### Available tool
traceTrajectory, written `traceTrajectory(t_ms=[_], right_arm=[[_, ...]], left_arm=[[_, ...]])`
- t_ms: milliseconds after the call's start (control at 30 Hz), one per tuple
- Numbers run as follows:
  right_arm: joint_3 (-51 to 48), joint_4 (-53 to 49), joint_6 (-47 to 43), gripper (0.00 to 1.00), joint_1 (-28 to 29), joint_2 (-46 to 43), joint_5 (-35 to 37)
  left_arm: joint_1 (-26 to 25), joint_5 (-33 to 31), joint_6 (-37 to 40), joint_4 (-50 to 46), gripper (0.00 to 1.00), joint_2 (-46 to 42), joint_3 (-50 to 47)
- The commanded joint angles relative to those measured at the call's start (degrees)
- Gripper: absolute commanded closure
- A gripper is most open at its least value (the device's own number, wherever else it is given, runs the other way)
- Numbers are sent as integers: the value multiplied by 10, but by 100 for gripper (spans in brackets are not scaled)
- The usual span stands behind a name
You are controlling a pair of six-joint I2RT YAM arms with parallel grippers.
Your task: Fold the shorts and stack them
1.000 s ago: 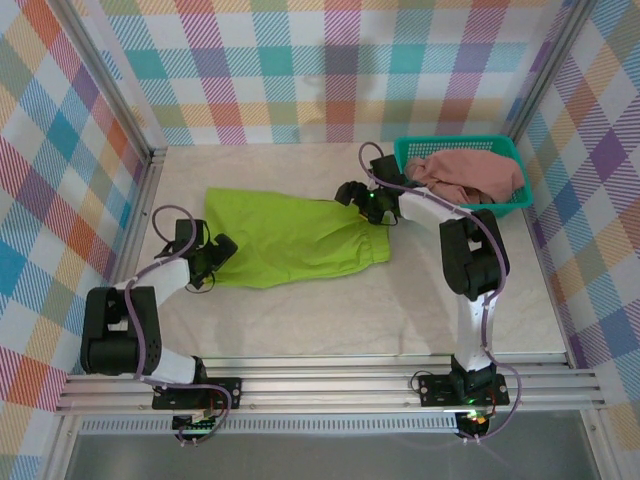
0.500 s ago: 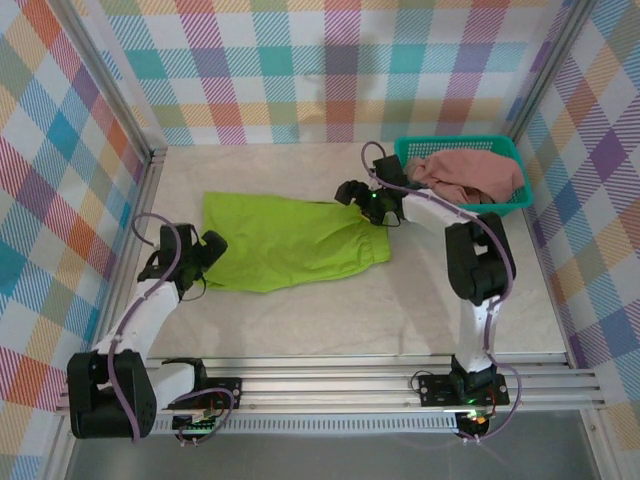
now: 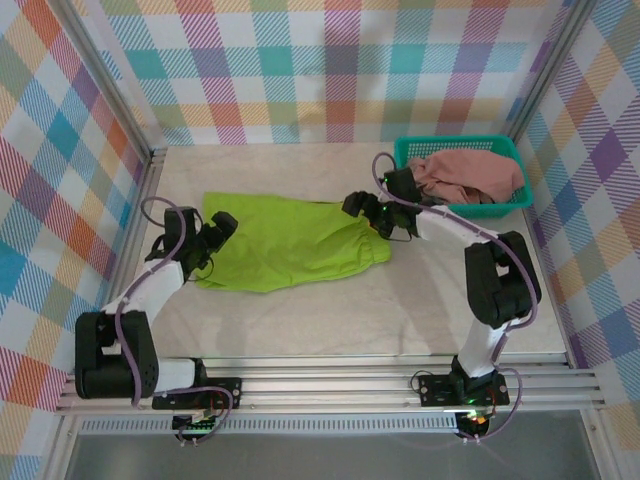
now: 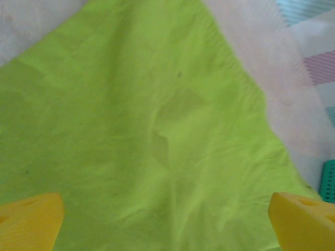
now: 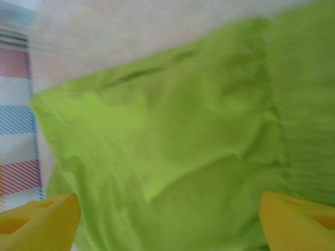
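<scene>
The lime green shorts [image 3: 290, 240] lie spread flat across the middle of the table, waistband toward the right. The salmon pink shorts [image 3: 470, 175] are bunched in the teal basket [image 3: 508, 148] at the back right. My left gripper [image 3: 215, 235] is open at the green shorts' left edge; its yellow fingertips [image 4: 29, 222] stand wide apart over the green cloth [image 4: 157, 136], nothing between them. My right gripper [image 3: 362, 208] is open over the shorts' upper right corner, and its yellow fingertips [image 5: 298, 219] straddle the cloth beside the gathered waistband [image 5: 303, 104] without closing on it.
Plaid walls and metal posts enclose the table on three sides. The beige table surface [image 3: 420, 300] in front of the green shorts is bare. The basket sits close behind my right arm [image 3: 455, 225]. A metal rail [image 3: 320, 385] runs along the near edge.
My left gripper has moved up and toward the back, onto the green shorts' left edge. My right arm has shifted slightly right and its jaws have widened a little.
</scene>
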Motion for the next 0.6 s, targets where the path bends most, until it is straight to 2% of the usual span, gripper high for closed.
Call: traceTrajectory(t_ms=[0,233,567], right_arm=[[-32,6,7,12,1,12,11],[-81,19,3,11,-6,19,24],[-129,50,37,11,-5,-1,-24]], left_arm=[[-2,7,4,44,0,30,-18],[4,-32,6,27,0,69,-52],[9,-85,-1,-50,0,-17,-117]])
